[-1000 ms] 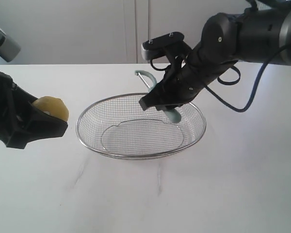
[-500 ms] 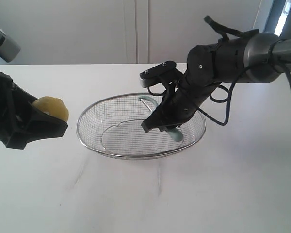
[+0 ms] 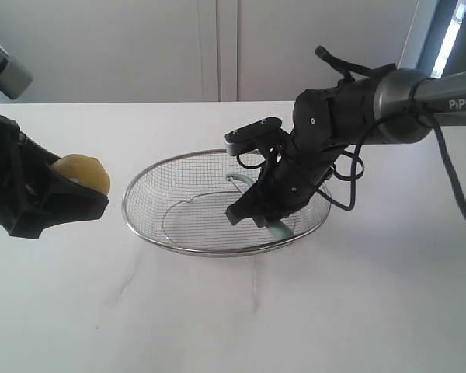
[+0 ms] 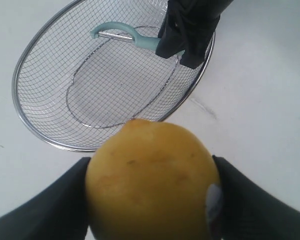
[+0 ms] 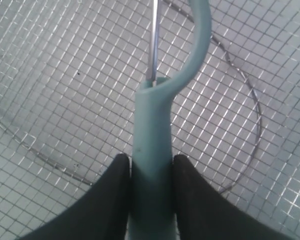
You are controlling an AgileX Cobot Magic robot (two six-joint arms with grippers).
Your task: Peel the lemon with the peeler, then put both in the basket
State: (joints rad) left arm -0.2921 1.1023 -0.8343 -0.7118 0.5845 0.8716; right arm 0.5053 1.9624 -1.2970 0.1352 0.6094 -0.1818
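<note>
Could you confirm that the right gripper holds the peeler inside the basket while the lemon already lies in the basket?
Not quite: the lemon is held by the left gripper beside the basket, per the exterior view. The right gripper does hold the peeler inside the basket.

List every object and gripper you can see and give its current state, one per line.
lemon: clamped in the left gripper, held off the table, outside the basket.
peeler: gripped by its handle, lowered inside the basket, not released.
basket: upright on the table, no lemon in it.
left gripper: shut on the lemon.
right gripper: shut on the peeler.
</note>
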